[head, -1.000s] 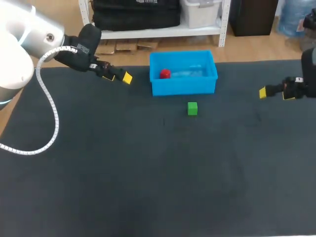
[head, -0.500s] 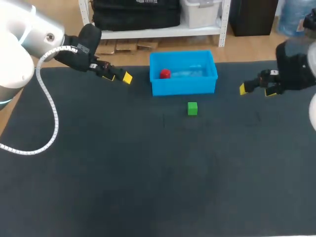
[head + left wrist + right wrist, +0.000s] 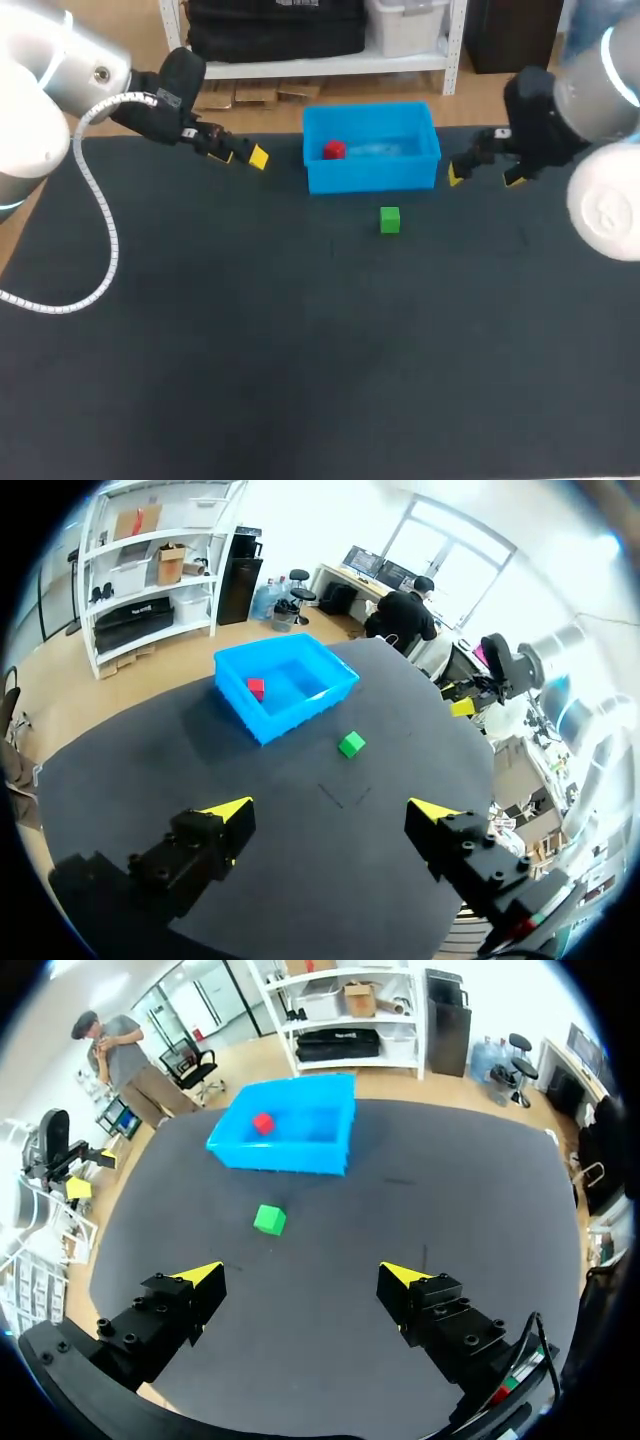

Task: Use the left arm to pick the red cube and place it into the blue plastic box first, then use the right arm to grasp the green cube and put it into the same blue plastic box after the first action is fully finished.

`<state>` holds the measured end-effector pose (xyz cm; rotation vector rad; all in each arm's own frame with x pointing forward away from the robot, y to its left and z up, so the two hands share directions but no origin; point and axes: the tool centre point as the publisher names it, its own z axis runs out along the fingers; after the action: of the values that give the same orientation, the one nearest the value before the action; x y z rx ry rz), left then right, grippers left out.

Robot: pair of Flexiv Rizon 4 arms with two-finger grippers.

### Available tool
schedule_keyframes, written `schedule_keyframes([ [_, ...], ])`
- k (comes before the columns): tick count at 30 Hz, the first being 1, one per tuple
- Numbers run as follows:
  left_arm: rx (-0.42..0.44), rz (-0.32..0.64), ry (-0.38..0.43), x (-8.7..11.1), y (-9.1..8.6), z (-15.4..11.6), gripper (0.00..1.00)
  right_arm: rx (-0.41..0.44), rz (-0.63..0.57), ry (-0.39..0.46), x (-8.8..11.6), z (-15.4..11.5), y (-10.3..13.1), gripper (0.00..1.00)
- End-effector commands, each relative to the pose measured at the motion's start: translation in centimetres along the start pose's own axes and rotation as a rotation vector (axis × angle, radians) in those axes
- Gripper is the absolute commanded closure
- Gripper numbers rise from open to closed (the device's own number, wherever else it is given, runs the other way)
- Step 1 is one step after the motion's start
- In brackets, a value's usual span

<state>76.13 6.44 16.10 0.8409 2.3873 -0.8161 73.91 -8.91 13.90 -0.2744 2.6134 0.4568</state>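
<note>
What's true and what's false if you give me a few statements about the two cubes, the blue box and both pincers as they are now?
1. The red cube lies inside the blue plastic box. True.
2. The green cube is inside the box as well. False: it sits on the table in front of the box, apart from it.
3. The left pincer is shut on the red cube. False: it is open and empty, off to the side of the box.
4. The right pincer is open and holds nothing. True.
</note>
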Motion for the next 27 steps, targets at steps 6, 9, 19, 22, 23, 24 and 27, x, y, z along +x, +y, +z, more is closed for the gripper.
schedule_keyframes([
  [6, 0.002, 0.002, -0.006, 0.2, 0.0, 0.0, 0.0, 0.043, -0.009, 0.086, -2.1, 1.7, 1.1, 0.0],
  [9, 0.002, 0.002, -0.006, 0.2, 0.0, 0.0, 0.0, 0.053, 0.0, 0.117, -2.4, 1.9, 1.1, 0.0],
  [19, 0.002, 0.002, -0.006, 0.2, 0.0, 0.0, 0.0, 0.077, 0.001, 0.188, -3.3, 2.2, 1.8, 0.0],
  [22, 0.002, 0.002, -0.006, 0.2, 0.0, 0.0, 0.0, 0.085, -0.003, 0.207, -3.5, 2.4, 2.2, 0.0],
  [23, 0.002, 0.002, -0.006, 0.2, 0.0, 0.0, 0.0, 0.089, -0.02, 0.222, -3.5, 2.5, 2.4, 0.0],
  [24, 0.002, 0.002, -0.006, 0.2, 0.0, 0.0, 0.0, 0.087, -0.022, 0.228, -3.5, 2.6, 2.6, 0.0],
  [27, 0.002, 0.002, -0.006, 0.2, 0.0, 0.0, 0.0, 0.092, -0.023, 0.24, -3.6, 2.9, 3.2, 0.0],
])
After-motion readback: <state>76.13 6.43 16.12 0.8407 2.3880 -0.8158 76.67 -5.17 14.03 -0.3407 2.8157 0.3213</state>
